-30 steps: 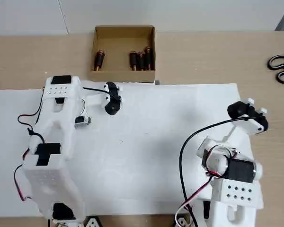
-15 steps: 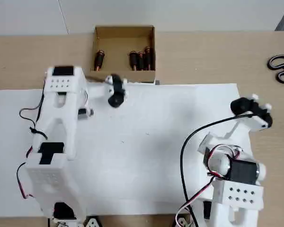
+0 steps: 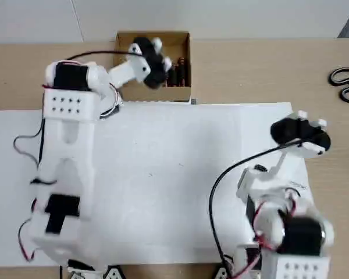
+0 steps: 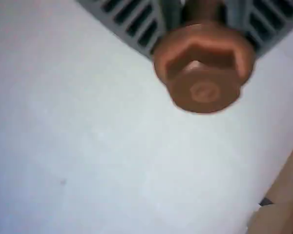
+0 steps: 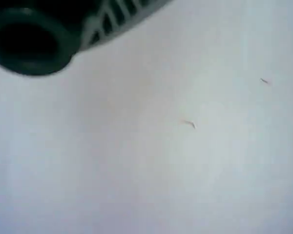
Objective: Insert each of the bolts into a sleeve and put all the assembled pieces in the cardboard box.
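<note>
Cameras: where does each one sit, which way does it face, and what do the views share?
High view: fixed above the table, looking down on the white sheet, cardboard box, both arms, left gripper and right gripper.
Left wrist view: on the left wrist, facing the sheet past its gripper's held bolt.
Right wrist view: on the right wrist, facing the sheet; a black tube end shows.
Shared: all three see the sheet.

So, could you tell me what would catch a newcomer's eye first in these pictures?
The copper bolt gripped in the left pincer, which hangs over the white sheet, short of the cardboard box at the far side of the table. Next, the dark assembled pieces lying in that box, and the scissors at the right edge.
</note>
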You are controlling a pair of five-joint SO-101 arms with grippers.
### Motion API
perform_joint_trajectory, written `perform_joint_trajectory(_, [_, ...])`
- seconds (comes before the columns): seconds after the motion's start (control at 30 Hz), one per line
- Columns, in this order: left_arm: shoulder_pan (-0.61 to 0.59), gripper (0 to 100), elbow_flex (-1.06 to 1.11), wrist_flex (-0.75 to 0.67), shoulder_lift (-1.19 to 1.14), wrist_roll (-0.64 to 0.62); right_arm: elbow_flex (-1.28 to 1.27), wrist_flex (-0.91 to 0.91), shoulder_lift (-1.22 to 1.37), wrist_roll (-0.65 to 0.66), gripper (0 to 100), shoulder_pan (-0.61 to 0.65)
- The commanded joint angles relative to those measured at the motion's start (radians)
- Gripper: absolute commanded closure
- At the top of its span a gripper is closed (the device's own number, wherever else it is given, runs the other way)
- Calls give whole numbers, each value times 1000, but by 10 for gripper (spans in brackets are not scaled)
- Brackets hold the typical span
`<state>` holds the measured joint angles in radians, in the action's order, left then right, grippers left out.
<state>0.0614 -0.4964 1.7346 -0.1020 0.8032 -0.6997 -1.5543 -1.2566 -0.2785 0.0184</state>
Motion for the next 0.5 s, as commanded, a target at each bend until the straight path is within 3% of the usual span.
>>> perform_joint_trajectory(0.0, [44,994,59,15,180,-199,49,-45,-120,100,996,15])
perform_joint_trajectory(0.13, [61,994,156,15,333,-443,17,-64,-232,178,996,18])
perform_joint_trajectory(0.3, [101,994,271,-58,488,-569,-74,-16,-317,209,996,19])
perform_joint_trajectory(0.47, [98,994,394,-224,651,-948,-218,124,-406,207,996,84])
